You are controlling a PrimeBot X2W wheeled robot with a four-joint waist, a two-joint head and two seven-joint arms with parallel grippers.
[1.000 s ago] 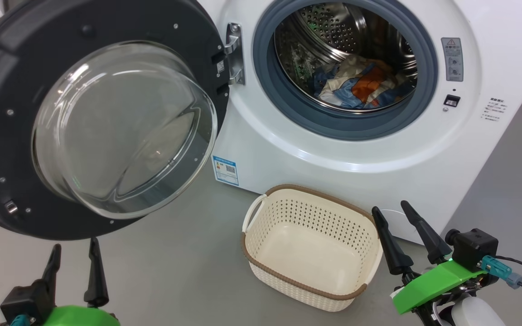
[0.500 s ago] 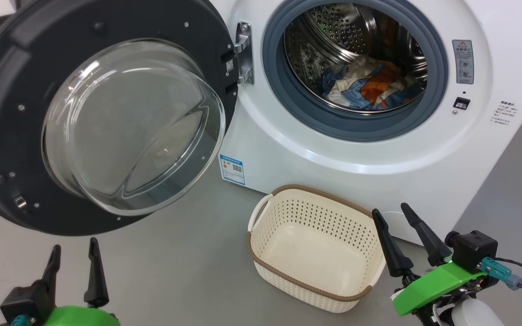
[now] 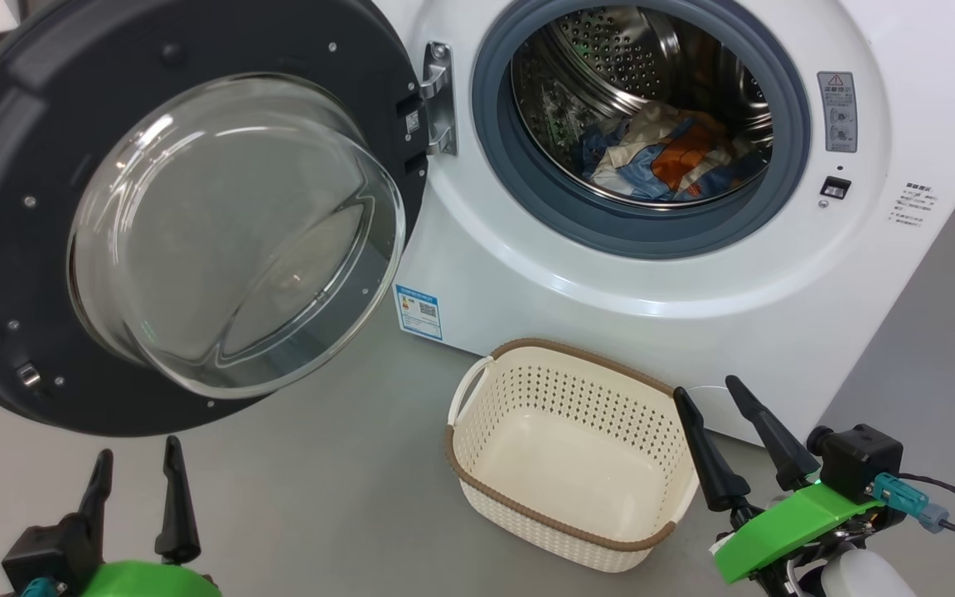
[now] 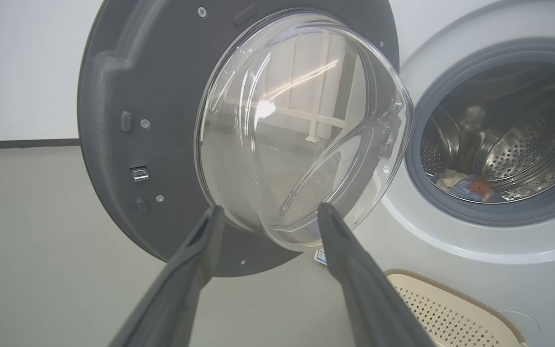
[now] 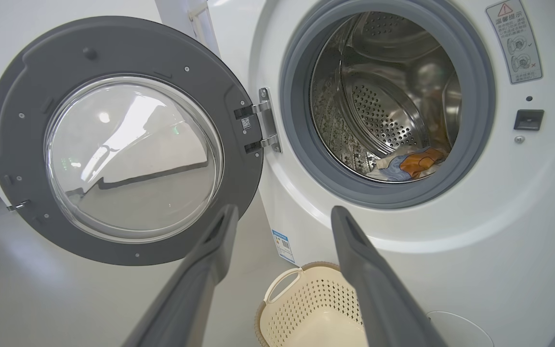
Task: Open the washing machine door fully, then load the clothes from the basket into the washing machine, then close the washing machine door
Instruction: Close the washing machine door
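Observation:
The white washing machine (image 3: 693, 282) stands ahead, and its black door (image 3: 21, 249) with the bulging glass bowl (image 3: 229, 232) is swung wide open to the left on its steel hinge (image 3: 438, 99). Blue, orange and cream clothes (image 3: 668, 162) lie inside the steel drum (image 5: 378, 111). On the floor in front stands the cream basket (image 3: 569, 456), with nothing inside. My left gripper (image 3: 136, 464) is open at the lower left, below the door. To the right of the basket, my right gripper (image 3: 705, 394) is open too. Both hold nothing.
Grey floor (image 3: 320, 489) spreads around the basket and under the door. A blue label (image 3: 418, 312) sits on the machine's lower left corner. The door latch slot (image 3: 831, 187) and a warning sticker (image 3: 836, 110) are right of the drum opening.
The whole head view shifted slightly right, then back left: the camera moved. Clothes, basket and door stay as they were. Both grippers remain open.

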